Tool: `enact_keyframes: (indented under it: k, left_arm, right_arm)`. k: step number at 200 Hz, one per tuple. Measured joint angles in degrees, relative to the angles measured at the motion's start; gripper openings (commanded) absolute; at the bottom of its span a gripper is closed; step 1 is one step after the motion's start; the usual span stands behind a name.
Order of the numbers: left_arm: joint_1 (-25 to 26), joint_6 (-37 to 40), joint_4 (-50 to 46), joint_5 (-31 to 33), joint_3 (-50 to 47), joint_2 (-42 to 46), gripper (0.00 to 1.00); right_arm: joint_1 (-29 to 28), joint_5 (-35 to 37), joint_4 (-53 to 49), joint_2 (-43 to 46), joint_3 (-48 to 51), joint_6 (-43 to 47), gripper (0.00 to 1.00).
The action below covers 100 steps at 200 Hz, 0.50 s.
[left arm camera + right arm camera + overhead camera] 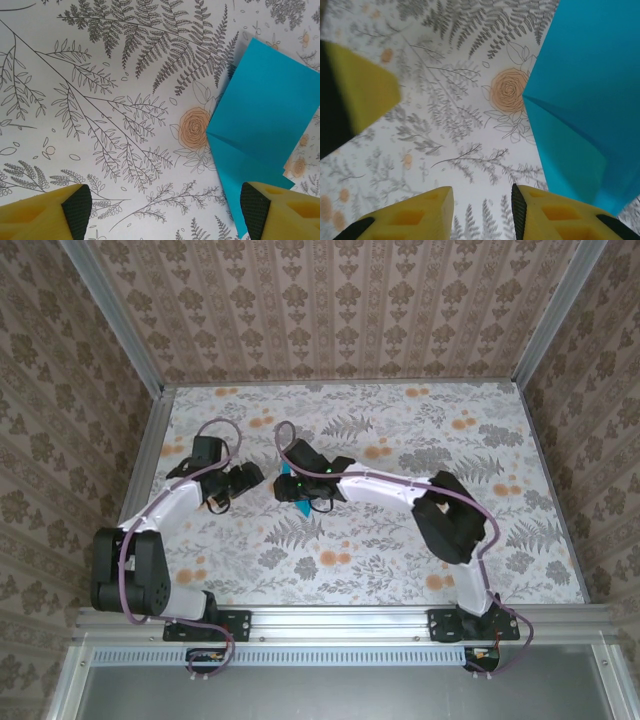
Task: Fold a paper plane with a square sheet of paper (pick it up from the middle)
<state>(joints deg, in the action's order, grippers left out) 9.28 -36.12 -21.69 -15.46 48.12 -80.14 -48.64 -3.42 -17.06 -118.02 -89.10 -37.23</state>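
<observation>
The paper [265, 110], folded with a crease across it, lies on the worktop [400, 550] a little left of its middle, about halfway between the near and far edges. The left gripper [165, 205] is over the worktop with jaws wide apart, the paper at one side of the gap. The right gripper [482, 210] has its jaws a narrow gap apart with nothing between them, and the paper rises just beside it.

Top cam: high above near edge of table [400, 570], facing down, far off, whole tabletop plus both arms. Left wrist cam: low, facing down past left gripper [167, 215], close. Right wrist cam: closer still, past right gripper [482, 215]. Both wrist views share same orange rose print [194, 129] and edge of blue paper [590, 90].
</observation>
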Motion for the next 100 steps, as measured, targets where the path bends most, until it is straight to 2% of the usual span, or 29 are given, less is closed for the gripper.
enact_keyframes:
  k: [32,100]
  left_arm:
    - [-0.42,-0.17,1.14,-1.2,-0.66,0.33,0.81]
    - [-0.44,-0.17,2.05,-2.97,-0.85,0.33,0.81]
  right_arm:
    - [0.83,0.35,-2.14,-4.33,-2.47,0.02,0.37]
    - [3.74,1.7,-2.89,-4.85,-1.44,0.72,0.37]
